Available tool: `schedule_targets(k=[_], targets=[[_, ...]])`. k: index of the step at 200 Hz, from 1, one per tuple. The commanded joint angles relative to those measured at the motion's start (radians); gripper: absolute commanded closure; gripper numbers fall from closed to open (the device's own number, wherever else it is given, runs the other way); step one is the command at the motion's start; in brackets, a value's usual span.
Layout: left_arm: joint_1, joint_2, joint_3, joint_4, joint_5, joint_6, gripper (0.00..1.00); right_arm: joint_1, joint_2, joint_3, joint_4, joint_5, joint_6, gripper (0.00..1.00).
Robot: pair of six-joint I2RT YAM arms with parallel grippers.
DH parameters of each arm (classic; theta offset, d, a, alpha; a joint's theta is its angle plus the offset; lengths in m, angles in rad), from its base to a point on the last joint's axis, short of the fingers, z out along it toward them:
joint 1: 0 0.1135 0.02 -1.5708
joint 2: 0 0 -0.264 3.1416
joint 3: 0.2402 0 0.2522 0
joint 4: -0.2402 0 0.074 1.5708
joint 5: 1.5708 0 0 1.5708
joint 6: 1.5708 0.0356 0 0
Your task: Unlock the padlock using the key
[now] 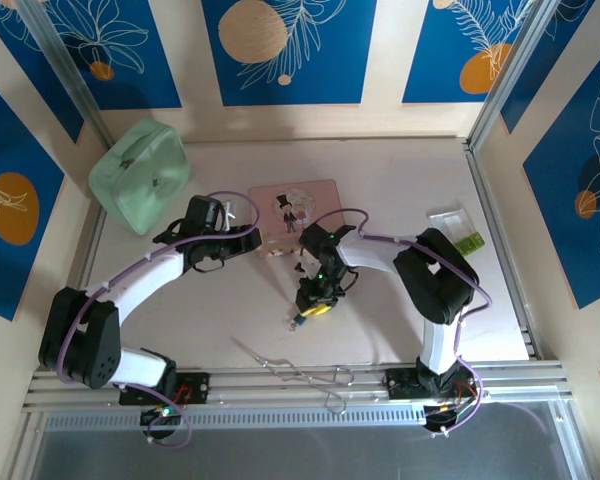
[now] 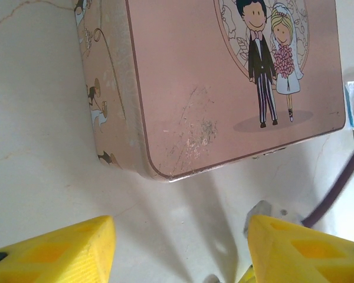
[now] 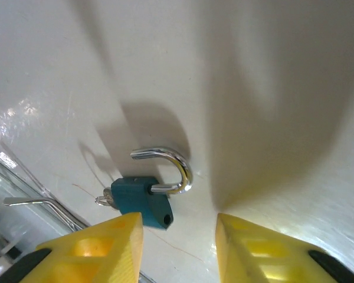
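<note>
Padlock (image 3: 143,202) lies on the table (image 3: 271,88), shackle swung free; the key (image 3: 103,200) barely peeks past its blue body. Right gripper (image 3: 178,227) and left gripper (image 2: 181,236) both gape, holding nothing.

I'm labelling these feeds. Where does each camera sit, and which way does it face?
Top external: above and behind the robot, looking down on the table; both arms show.
Left wrist: on the left arm, facing the pink box past the left gripper.
Right wrist: facing down at the padlock past the right gripper.
Shared: the top view also holds the pink box and padlock.
</note>
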Motion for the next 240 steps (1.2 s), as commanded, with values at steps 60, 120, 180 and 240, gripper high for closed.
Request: schedule_targets(k=[60,120,180,240], targets=[[0.038,-0.056,0.274,-0.189,-0.075,0.135,0.28,-0.037,-0.577,0.049,-0.045,0.527,0.091,0.49],[0.069,-0.186,0.347,-0.199,-0.356,0.305,0.09,-0.219,-0.909,-0.123,0.049,0.857,0.203,0.35],[0.069,-0.326,-0.008,0.110,-0.821,0.531,0.00,-0.299,-0.954,-0.393,0.258,0.984,0.136,0.01],[0.112,-0.087,-0.239,0.549,-0.951,0.632,0.00,-0.577,-0.787,-0.521,0.491,0.973,0.240,0.01]])
